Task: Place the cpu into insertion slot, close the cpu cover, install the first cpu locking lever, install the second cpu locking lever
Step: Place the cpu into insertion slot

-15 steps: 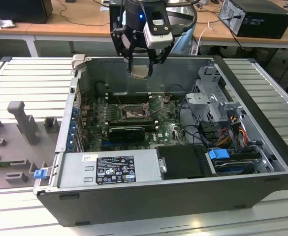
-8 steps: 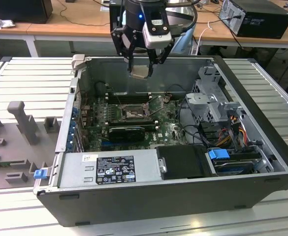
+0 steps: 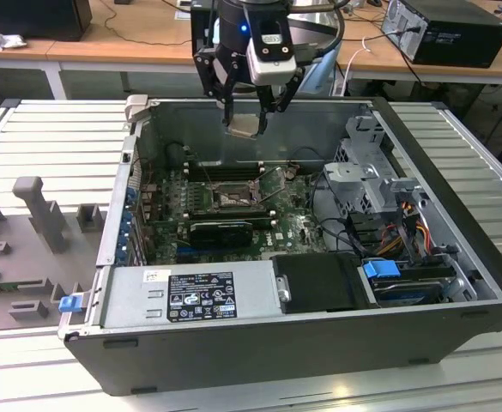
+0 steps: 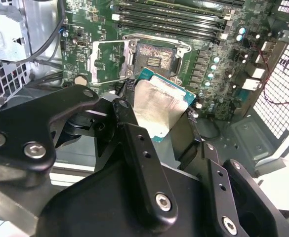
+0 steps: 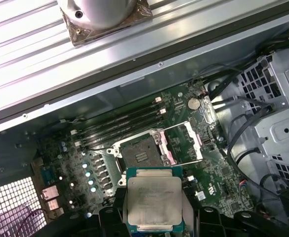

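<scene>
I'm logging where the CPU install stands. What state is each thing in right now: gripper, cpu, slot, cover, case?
gripper: shut on the cpu, above the open case.
cpu: held in the air over the board, not seated.
insertion slot: empty and uncovered.
cpu cover: swung open beside the slot.
computer case: lying on its side, side panel off.

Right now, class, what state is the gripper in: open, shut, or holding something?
Gripper: shut on the cpu, held in the air and not yet in the insertion slot.
</scene>
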